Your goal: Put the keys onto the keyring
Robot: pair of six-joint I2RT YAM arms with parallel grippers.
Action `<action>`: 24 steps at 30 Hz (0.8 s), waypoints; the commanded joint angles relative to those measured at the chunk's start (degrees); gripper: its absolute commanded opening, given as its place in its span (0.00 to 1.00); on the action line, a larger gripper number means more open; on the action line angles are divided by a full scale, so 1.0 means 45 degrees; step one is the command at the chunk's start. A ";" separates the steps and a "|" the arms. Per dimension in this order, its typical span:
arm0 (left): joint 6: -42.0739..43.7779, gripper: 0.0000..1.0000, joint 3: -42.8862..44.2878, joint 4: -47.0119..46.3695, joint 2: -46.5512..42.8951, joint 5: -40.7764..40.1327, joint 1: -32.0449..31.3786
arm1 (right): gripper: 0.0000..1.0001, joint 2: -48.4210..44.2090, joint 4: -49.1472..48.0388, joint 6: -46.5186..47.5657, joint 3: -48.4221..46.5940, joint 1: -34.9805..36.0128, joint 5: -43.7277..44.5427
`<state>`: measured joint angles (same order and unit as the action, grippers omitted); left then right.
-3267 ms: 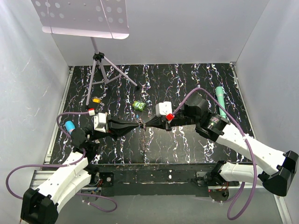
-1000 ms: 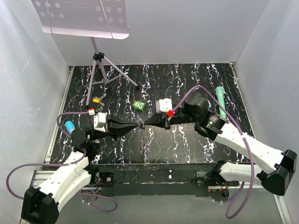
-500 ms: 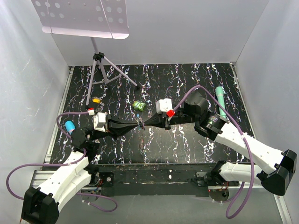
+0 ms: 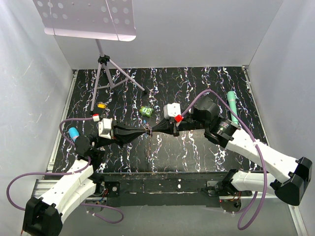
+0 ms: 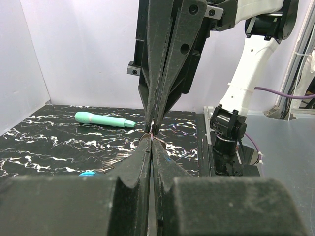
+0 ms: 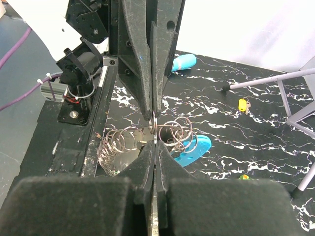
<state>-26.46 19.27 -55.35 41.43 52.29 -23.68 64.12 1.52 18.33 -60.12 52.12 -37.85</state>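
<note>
Both grippers meet tip to tip above the middle of the black table. My left gripper (image 4: pixel 146 131) is shut on one ring of the keyring (image 6: pixel 120 140). The keyring shows as a string of thin wire loops sagging to both sides, with its blue clip (image 6: pixel 194 150) lying below. My right gripper (image 4: pixel 154 129) is shut too. A thin silver strip, seemingly a key's blade, runs down the gap between its fingers (image 6: pixel 165 162) and touches that ring. The key's head is hidden. In the left wrist view the loops (image 5: pixel 112 166) hang left of my shut gripper (image 5: pixel 151 139).
A teal marker (image 4: pixel 232 105) lies at the far right. A green lumpy object (image 4: pixel 145 111) sits just behind the grippers. A small yellow piece (image 4: pixel 101 105) lies near the tripod stand (image 4: pixel 106 73). A cyan cylinder (image 4: pixel 74 132) rests by the left arm.
The right wrist has crept slightly toward the back. Both grippers stay shut and joined at the tips.
</note>
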 commanded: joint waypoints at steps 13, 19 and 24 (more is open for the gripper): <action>0.0001 0.00 0.0015 -0.0473 -0.0105 -0.0312 0.0087 | 0.01 0.0010 -0.0494 -0.0127 -0.0273 -0.0058 -0.0223; 0.0020 0.00 -0.0004 -0.0473 -0.0066 -0.0351 0.0087 | 0.01 -0.0010 -0.0494 -0.0127 -0.0254 -0.0058 -0.0165; 0.0059 0.00 -0.0024 -0.0415 -0.0105 -0.0390 0.0106 | 0.01 -0.0068 -0.0533 -0.0127 -0.0254 -0.0058 -0.0047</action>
<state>-26.61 19.20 -55.51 41.43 52.27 -23.68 64.16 1.52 18.15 -60.12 52.10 -38.02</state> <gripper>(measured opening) 0.013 0.023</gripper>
